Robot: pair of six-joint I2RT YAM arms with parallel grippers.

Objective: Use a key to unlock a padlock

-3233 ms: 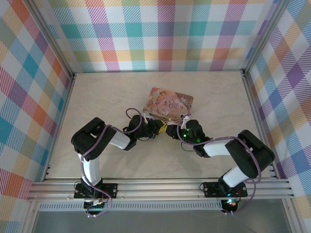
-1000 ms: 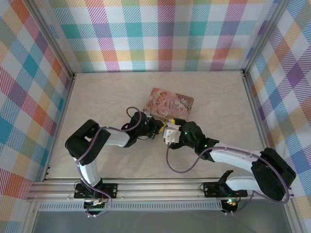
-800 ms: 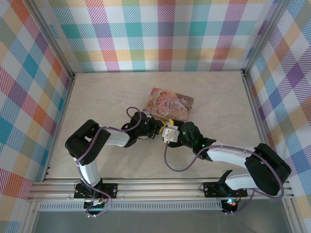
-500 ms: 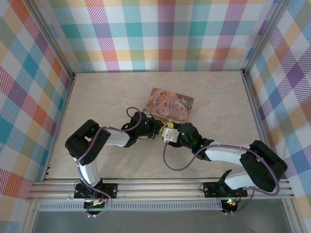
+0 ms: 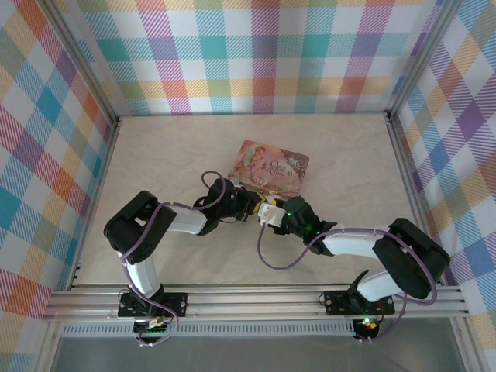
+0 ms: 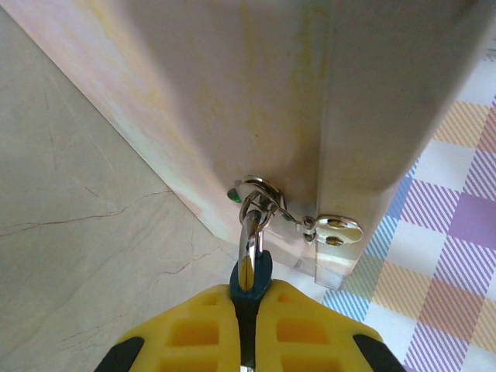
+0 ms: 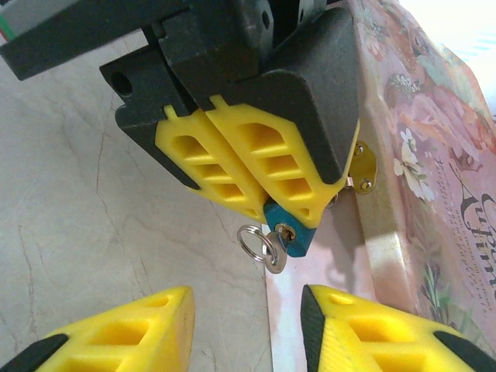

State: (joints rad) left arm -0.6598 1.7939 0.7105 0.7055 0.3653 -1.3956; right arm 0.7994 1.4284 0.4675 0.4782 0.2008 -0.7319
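Key-turning step, by my read: left gripper (image 7: 269, 204) clamped on the padlock (image 7: 293, 235) at the tin (image 7: 434, 194) clasp, key (image 7: 276, 256) seemingly seated in it, right gripper (image 7: 248, 325) spread apart just short, so next it must pinch the key's head and twist.

The right gripper (image 7: 246, 314) has turned about a quarter turn near the padlock (image 7: 289, 231).
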